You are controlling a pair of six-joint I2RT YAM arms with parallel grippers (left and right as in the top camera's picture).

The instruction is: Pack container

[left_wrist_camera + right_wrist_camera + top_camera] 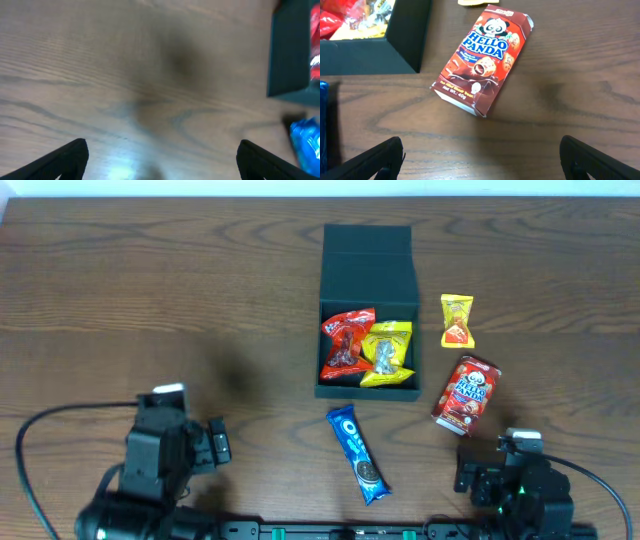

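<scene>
The container (367, 252) is a dark box standing open at the table's middle, lid flipped back. A red packet (347, 343) and a yellow packet (388, 353) lie inside it. On the table are a blue Oreo packet (358, 453) in front of the box, a Hello Panda box (466, 394) to its right and a small yellow packet (457, 321) beyond that. My left gripper (162, 157) is open over bare wood, left of the container's corner (290, 60). My right gripper (480, 157) is open and empty, just short of the Hello Panda box (482, 57).
The left arm (160, 455) sits at the near left edge and the right arm (515, 480) at the near right. The Oreo packet (306, 142) shows at the right edge of the left wrist view. The container's front wall (370, 57) fills the right wrist view's upper left.
</scene>
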